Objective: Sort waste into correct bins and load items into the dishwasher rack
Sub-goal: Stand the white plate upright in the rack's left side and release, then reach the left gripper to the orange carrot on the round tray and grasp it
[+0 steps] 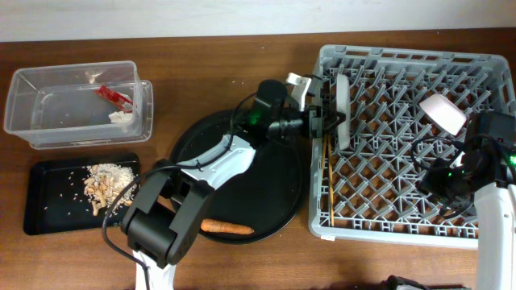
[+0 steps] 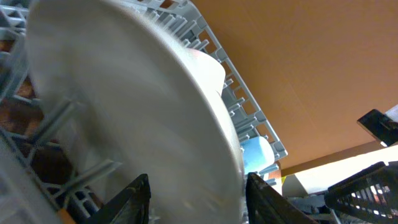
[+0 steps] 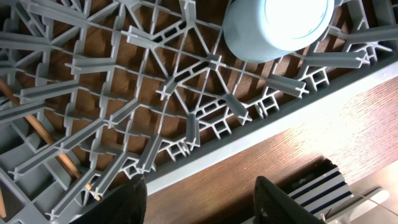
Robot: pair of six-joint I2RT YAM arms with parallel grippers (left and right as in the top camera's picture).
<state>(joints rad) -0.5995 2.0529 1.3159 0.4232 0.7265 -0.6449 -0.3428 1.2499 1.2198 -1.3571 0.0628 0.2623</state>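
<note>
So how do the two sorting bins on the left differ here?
The clear tub is deep and see-through; the black tray is shallow and opaque. The clear tub holds the red wrapper and white tissue; the black tray holds beige scraps. Both are rectangular and similar in footprint.

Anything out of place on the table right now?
Yes: the carrot lies unsorted on the round black tray, outside both bins. Also, loose food scraps are scattered across the shallow black tray.

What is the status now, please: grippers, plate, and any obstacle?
Left gripper opening around plate, standing on edge in dishwasher rack. Right gripper open, empty, over the rack. Carrot not yet sorted. No obstacle.
</note>
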